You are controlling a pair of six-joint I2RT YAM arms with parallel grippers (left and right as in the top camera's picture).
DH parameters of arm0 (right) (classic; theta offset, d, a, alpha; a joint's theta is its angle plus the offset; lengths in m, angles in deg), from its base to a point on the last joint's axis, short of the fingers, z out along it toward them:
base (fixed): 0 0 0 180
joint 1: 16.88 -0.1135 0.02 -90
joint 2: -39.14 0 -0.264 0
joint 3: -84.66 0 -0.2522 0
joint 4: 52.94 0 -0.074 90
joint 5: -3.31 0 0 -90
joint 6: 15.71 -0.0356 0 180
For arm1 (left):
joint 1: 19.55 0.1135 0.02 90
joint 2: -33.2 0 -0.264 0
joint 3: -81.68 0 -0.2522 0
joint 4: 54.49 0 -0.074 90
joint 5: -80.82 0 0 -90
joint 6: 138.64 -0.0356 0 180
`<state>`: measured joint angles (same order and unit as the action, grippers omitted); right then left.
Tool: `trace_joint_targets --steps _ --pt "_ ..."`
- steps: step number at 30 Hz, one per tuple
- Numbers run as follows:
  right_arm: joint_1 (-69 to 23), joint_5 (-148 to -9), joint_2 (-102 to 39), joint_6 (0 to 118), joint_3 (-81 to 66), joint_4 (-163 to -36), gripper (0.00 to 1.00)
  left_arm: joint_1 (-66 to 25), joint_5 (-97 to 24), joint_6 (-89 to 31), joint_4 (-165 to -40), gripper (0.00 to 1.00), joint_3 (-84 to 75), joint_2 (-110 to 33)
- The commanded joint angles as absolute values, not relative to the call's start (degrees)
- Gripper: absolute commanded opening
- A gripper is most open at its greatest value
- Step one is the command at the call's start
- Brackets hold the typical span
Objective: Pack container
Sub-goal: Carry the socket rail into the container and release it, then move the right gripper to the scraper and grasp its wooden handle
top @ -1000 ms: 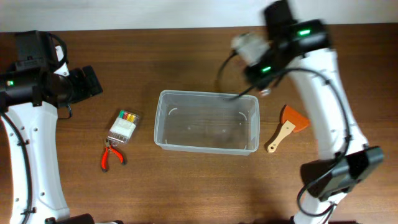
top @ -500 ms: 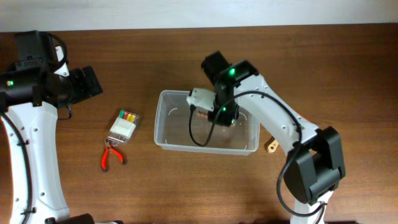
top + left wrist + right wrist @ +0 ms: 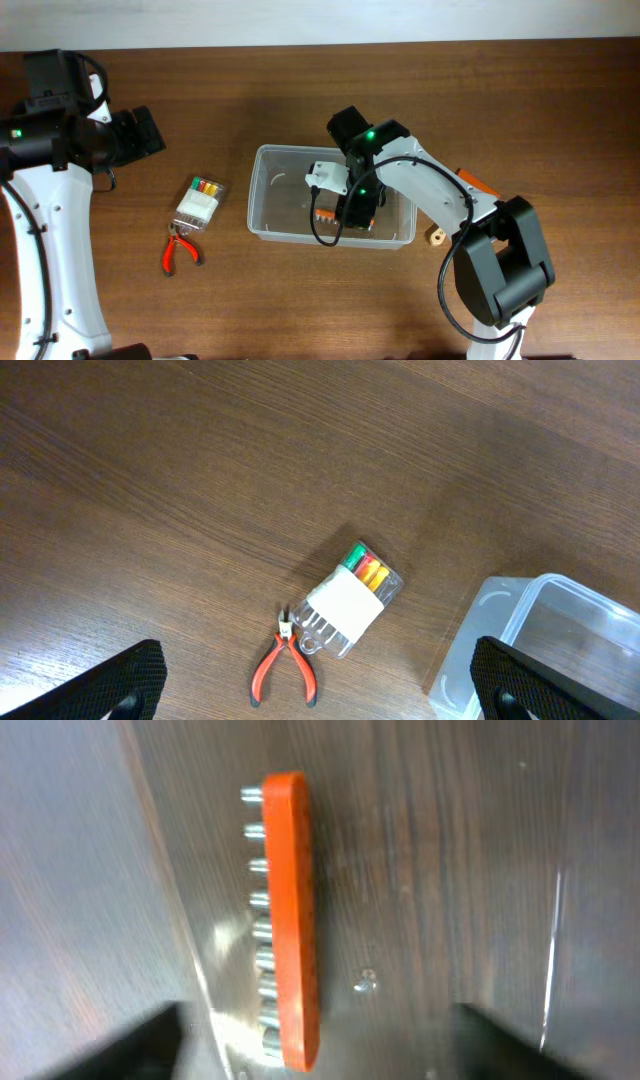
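Near the container (image 3: 521, 588), marker box (image 3: 374, 573) bears white label (image 3: 341, 608).

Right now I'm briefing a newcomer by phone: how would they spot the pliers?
Find the large clear container mid-table. Left of it lies a box of markers, and the pliers lie beside that, nearer the robot. Only they have red handles.

Below the right pincer (image 3: 330, 1050): matt orange plastic holder (image 3: 292, 920) carrying bright metal bits (image 3: 256, 865), on the glossy clear plastic container (image 3: 258, 200) floor; counter (image 3: 300, 300) of dark, smooth-grained wood.
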<state>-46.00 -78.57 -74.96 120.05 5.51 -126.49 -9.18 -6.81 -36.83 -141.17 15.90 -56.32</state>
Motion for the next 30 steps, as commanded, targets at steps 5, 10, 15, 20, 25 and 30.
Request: trace_joint_targets --steps 5,10,15,20,25,30 --pt "-45.2 -90.3 -72.9 97.3 23.0 -133.2 0.99 -9.0 -6.4 -36.2 -141.2 0.99 16.3 -56.5" --pt "-40.1 -106.7 -69.5 65.4 40.3 -141.3 0.99 -9.0 -6.4 -36.4 -141.2 0.99 16.3 -56.5" --pt "-29.1 -98.2 -66.2 49.1 47.1 -149.9 0.99 -9.0 -6.4 -36.4 -141.2 0.99 16.3 -56.5" --pt "-19.8 -97.5 -66.2 32.6 45.7 -160.3 0.99 -9.0 -6.4 -36.6 -141.2 0.99 16.3 -56.5" --pt "-15.2 -90.0 -66.2 29.8 41.1 -162.6 0.98 -9.0 -6.4 -36.8 -141.2 0.99 16.3 -56.5" --pt "-15.0 -88.5 -66.2 25.3 30.8 -161.3 0.99 -9.0 -6.4 -36.8 -141.2 0.99 16.3 -56.5"
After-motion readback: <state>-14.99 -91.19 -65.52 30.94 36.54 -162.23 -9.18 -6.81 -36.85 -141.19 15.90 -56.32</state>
